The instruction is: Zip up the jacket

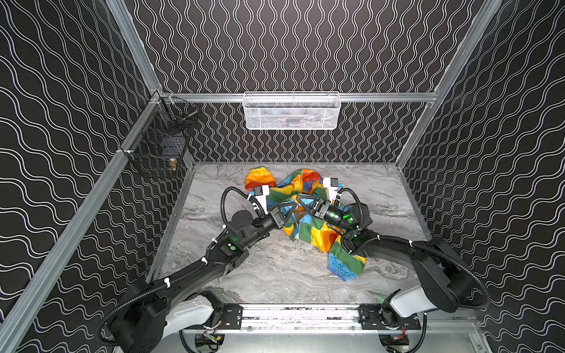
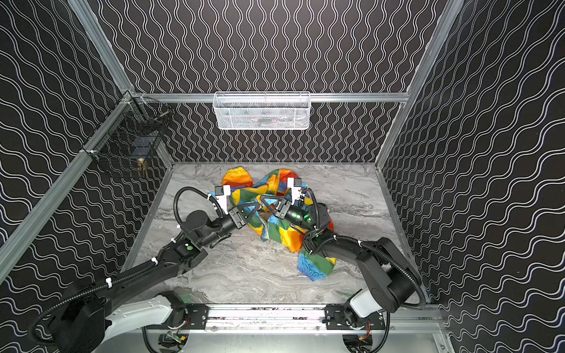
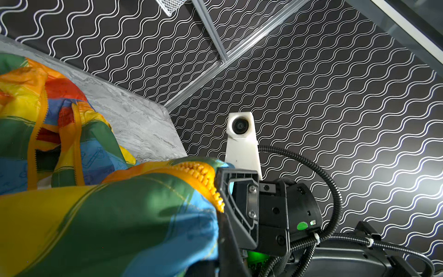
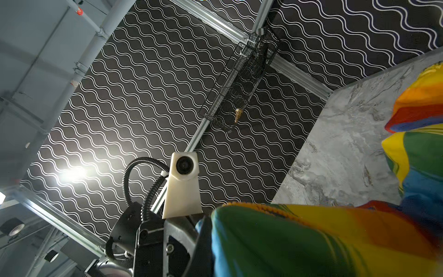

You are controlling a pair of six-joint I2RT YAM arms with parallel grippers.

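The rainbow-striped jacket lies crumpled on the marble tabletop, its hood toward the back left. My left gripper and right gripper meet tip to tip over its middle. Each is shut on a raised fold of fabric. In the left wrist view the held fold fills the foreground, with orange zipper teeth at its edge against the right gripper's finger. Farther off, two orange zipper bands run apart. In the right wrist view striped fabric covers my own jaws.
A white mesh basket hangs on the back wall. A black wire basket hangs on the left wall. The grey marble tabletop spreads in front of the jacket. Aluminium frame rails edge the cell.
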